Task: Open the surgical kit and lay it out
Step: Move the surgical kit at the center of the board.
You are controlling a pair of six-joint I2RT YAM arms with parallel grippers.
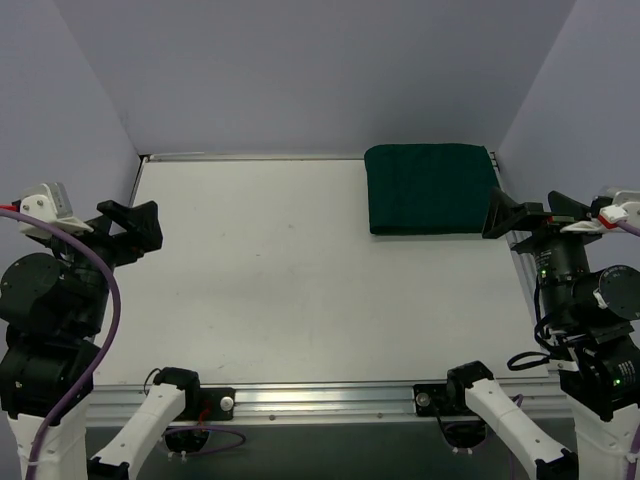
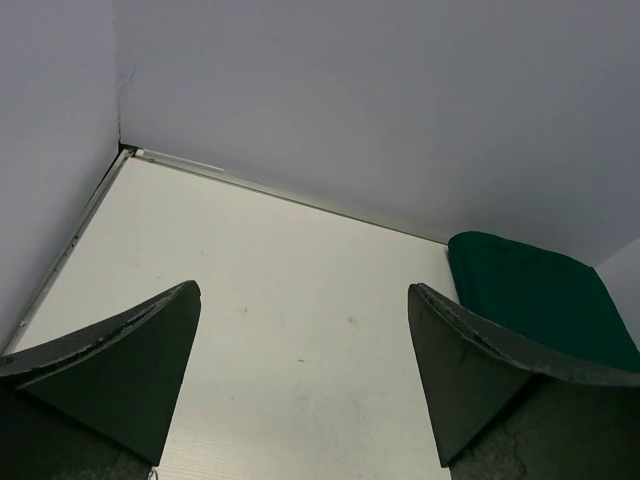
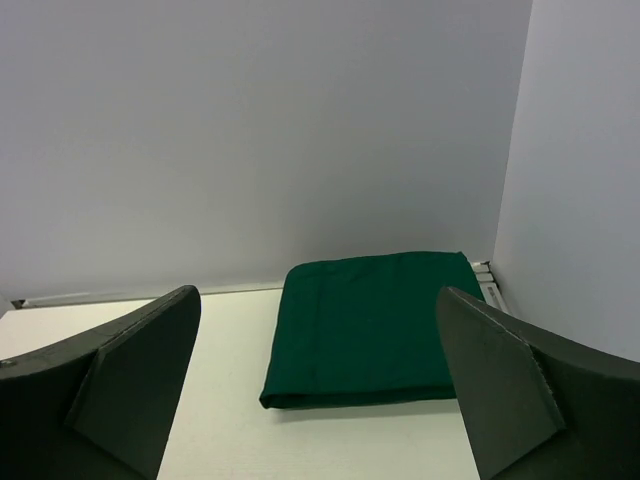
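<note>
The white table point(image 1: 300, 290) takes most of the top view. Pale grey walls point(image 1: 300, 70) close it at the back and on both sides. The kit point(image 1: 432, 188) lies in the far right corner of the table as a flat, folded, dark green bundle. It is closed, so its contents do not show. The left arm point(image 1: 45, 300) stands at the left edge of the table and the right arm point(image 1: 585, 300) at the right edge. The left gripper point(image 1: 148, 226) hangs above the left side of the table, well apart from the kit. Its jaws are wide apart and hold nothing. The right gripper point(image 1: 497, 217) hangs near the front right corner of the kit and points towards it. Its jaws are also wide apart and empty, and they do not touch the kit.
</note>
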